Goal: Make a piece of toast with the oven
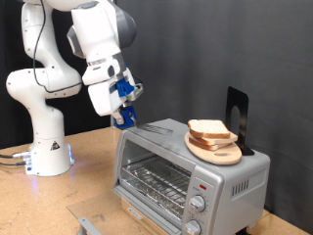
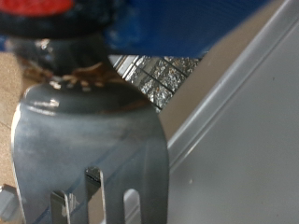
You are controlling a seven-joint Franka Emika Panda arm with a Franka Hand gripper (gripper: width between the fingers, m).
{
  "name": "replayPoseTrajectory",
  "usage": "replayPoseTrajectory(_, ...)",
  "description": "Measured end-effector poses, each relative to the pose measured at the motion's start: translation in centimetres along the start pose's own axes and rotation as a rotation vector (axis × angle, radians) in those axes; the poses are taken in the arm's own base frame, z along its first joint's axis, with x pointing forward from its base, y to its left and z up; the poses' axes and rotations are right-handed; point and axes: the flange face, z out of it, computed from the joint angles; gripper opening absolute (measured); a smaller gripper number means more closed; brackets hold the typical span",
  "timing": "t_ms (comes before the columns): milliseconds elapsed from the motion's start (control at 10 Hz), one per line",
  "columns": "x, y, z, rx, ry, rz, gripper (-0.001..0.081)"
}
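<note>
Pieces of toast (image 1: 207, 128) lie on a round wooden board (image 1: 217, 149) atop the oven (image 1: 186, 174), right of the tool (image 1: 125, 116). The gripper is clamped on a metal fork (image 2: 93, 159). The slices look light, soft and crumbly; lift them from beneath.

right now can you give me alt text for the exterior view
A white robot arm's gripper holds a metal fork over the top of a silver toaster oven. Slices of toast sit on a round wooden board on the oven's top.
</note>
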Motion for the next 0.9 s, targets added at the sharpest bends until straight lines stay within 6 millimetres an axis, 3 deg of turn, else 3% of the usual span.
replayPoseTrajectory(900, 0.6, -2.7, 0.6, 0.019, -0.001, -0.033, 0.0437)
